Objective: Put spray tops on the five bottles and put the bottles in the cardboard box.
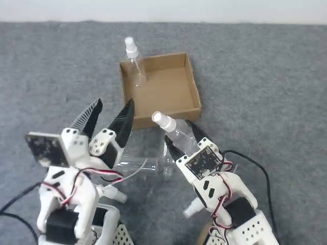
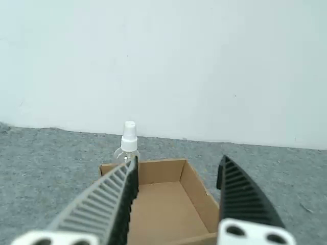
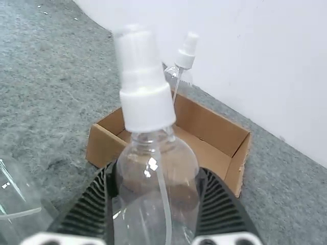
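high / right gripper (image 1: pixel 177 133): fingers closed round the held bottle (image 1: pixel 180 137), lifted off the grey mat (image 1: pixel 265 76), just short of the near edge of the cardboard box (image 1: pixel 163 92).
high / spray top (image 1: pixel 163 120): on the held bottle, pointing at the box's near wall.
high / boxed bottle (image 1: pixel 137 69): capped and upright, looks to stand inside the box's far-left corner.
high / left gripper (image 1: pixel 110 120): fingers spread wide, nothing in them, raised by the box's near-left corner.
high / loose bottles (image 1: pixel 135 166): clear, on the mat between the two arms. Cannot tell if capped.
left wrist / left gripper (image 2: pixel 179 168): fingers wide apart and empty, with the cardboard box (image 2: pixel 196 189) seen beyond them.
left wrist / boxed bottle (image 2: pixel 129 140): at the box's far-left corner.
right wrist / right gripper (image 3: pixel 157 178): both pads pressed on the belly of the held bottle (image 3: pixel 156 163).
right wrist / spray top (image 3: pixel 145 87): looks seated, neck aimed toward the cardboard box (image 3: pixel 209 127), with the boxed bottle (image 3: pixel 184 56) behind.
risk / near wall: carried too low, the bottle could catch the wall and shove the box.
risk / release: the bottle is held tilted, so it may topple or roll when dropped.
risk / collision: placed too far left, it could knock over the boxed bottle.
risk / left arm: its open finger sits close to the box corner and could foul the path.
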